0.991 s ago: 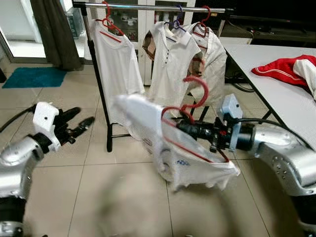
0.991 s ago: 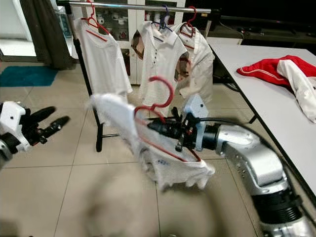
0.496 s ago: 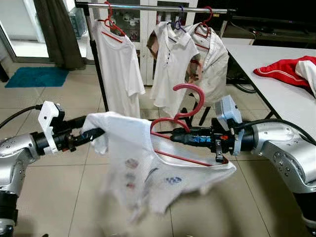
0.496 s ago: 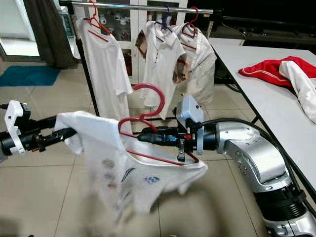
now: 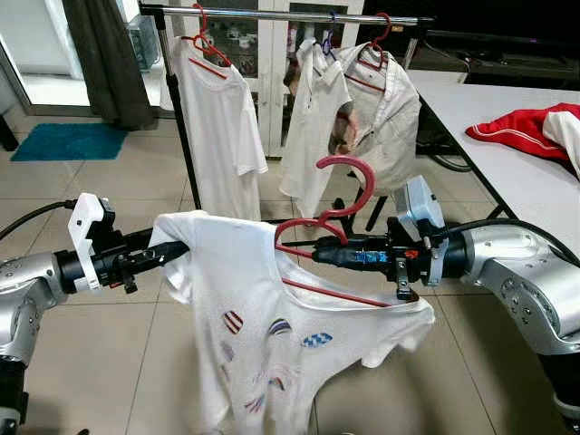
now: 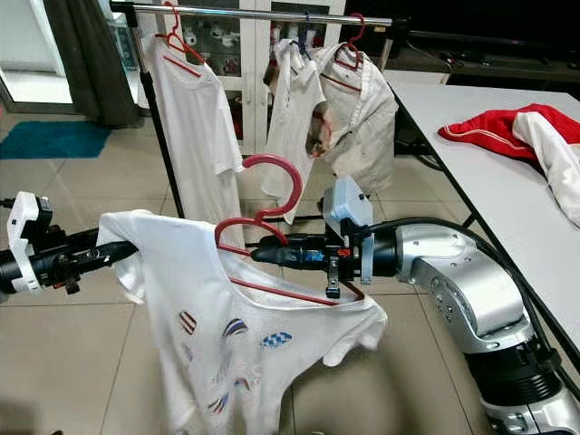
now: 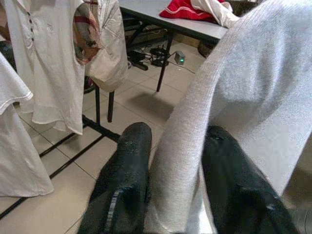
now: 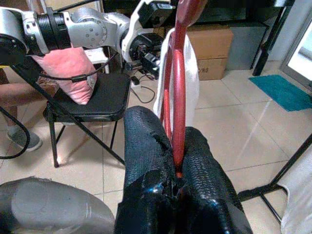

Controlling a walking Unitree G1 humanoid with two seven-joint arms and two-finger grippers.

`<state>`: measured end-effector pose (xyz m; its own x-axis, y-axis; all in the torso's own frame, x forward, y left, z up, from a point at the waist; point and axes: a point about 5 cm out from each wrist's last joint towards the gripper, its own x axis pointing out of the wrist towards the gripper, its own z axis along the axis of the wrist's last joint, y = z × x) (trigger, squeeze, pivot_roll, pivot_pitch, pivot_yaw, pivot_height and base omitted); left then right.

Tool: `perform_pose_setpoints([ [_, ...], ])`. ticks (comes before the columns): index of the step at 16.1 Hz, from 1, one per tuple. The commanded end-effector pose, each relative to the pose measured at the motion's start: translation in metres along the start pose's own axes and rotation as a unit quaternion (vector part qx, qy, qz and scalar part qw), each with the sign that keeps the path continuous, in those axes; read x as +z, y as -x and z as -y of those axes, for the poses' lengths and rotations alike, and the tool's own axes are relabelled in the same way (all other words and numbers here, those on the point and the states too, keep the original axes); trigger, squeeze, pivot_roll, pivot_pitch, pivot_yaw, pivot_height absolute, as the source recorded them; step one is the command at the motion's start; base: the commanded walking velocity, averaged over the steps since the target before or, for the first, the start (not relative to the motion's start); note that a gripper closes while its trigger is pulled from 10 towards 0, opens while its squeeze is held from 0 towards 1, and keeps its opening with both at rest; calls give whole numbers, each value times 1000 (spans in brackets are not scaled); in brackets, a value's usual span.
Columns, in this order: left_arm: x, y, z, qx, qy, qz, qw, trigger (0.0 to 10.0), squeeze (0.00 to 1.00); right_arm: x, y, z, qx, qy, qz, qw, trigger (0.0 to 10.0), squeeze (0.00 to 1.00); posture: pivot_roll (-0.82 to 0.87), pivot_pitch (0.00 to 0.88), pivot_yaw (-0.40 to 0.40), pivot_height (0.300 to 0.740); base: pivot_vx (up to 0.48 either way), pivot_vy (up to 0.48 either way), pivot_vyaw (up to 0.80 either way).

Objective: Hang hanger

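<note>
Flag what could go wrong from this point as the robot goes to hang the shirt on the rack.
The left gripper pinches only the sleeve edge of the white T-shirt; lifting unevenly could drag the shirt off the red hanger.

The right gripper holds the hanger near its hook, so it may twist in the fingers.

The rail already carries three garments, so the hook could snag one of them.

Four white shirts, three red hangers, one rail, one table, two grippers.
</note>
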<state>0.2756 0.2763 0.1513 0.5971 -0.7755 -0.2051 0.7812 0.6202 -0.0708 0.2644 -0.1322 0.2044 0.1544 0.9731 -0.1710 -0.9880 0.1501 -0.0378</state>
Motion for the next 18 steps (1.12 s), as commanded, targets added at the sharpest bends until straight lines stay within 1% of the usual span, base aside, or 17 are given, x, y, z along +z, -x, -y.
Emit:
perform_pose_setpoints([
  [1,3,4,0,8,-6,-3,1000,0,0,5,1,-2,1,17,8,1000,10000,0,-108,0,-31,719,0,0,0],
  [5,-5,8,-4,47,5,-15,999,0,0,4,-1,-3,-1,13,10,1000,10000,0,-111,0,-35,719,0,0,0],
  [6,-5,9,-7,75,0,1,997,0,0,3,-2,-4,-2,11,11,1000,10000,0,-112,0,-35,719,0,0,0],
  [7,-4,9,-9,89,3,13,996,0,0,3,-2,-4,-3,11,12,1000,10000,0,-114,0,-34,719,0,0,0],
  [9,-3,10,-10,108,34,56,992,0,0,3,-2,-4,-9,7,13,1000,10000,0,-118,0,-34,719,0,0,0],
  [10,-4,10,-9,109,40,62,991,0,0,3,-2,-4,-11,6,14,1000,10000,0,-118,0,-34,719,0,0,0],
  [12,-9,13,-8,130,60,81,986,0,0,3,-2,-2,-26,-1,16,1000,10000,0,-120,0,-35,719,0,0,0],
  [13,-10,14,-8,136,64,84,985,0,0,3,-3,-1,-29,-2,16,999,10000,0,-120,0,-35,719,0,0,0],
  [14,-12,16,-12,159,64,85,981,0,0,4,-3,0,-35,-6,18,999,10000,0,-121,0,-35,719,0,0,0],
  [16,-13,24,-26,239,63,96,964,0,0,4,-4,1,-35,-17,20,999,10000,0,-118,0,-37,719,0,0,0],
  [18,-12,30,-35,295,67,112,946,0,0,4,-4,2,-34,-16,24,999,10000,0,-117,0,-36,719,0,0,0],
])
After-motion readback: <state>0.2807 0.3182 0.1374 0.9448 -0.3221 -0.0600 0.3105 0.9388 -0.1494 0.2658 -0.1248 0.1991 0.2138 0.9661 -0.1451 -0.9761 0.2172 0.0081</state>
